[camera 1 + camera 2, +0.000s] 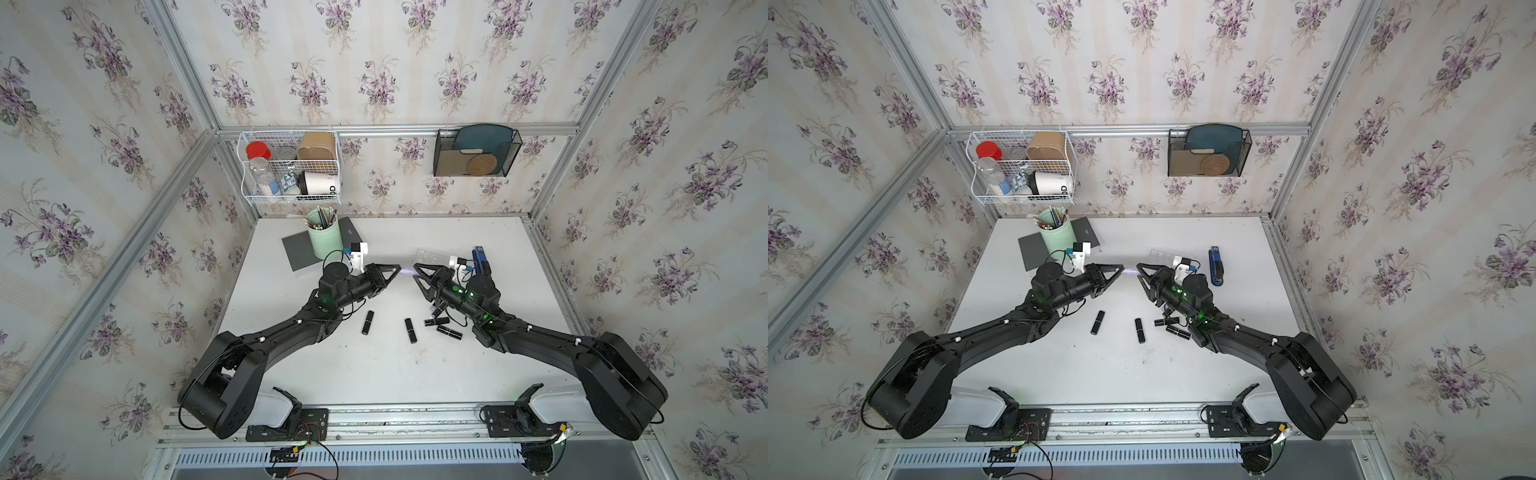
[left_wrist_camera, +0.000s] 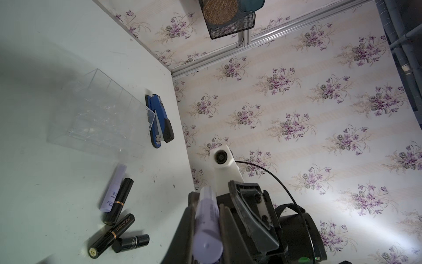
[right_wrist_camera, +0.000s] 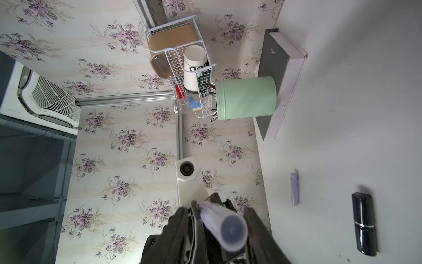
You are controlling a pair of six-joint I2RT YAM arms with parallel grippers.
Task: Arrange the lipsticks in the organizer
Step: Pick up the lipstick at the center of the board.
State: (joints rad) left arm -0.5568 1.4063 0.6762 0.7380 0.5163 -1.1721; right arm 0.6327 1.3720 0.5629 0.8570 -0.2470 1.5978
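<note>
— What are the two arms doing over the middle?

— The left gripper is pinching a small pale lilac plastic lipstick tube tight at one end and holding it level in the air. The right gripper is facing it nose to nose, with its jaws standing either side of the free end.

— Is the right one gripping?

— Not yet. The tube is lying between its jaws, but they're still closing on it.

— So what is this handover calling for?

— I'd say the right should be clamping squarely on the barrel before the left lets go. Otherwise that smooth tube may be slipping out.

— And the arms?

— Both are reaching in low from the near corners, forearms angling inward and tips nearly meeting above the white tabletop.

— Where's it all going?

— The clear plastic gridded organizer tray is sitting just beyond the right gripper, looking empty, beside a blue stapler. Glossy black lipstick tubes are lying loose nearer the robot.
</note>
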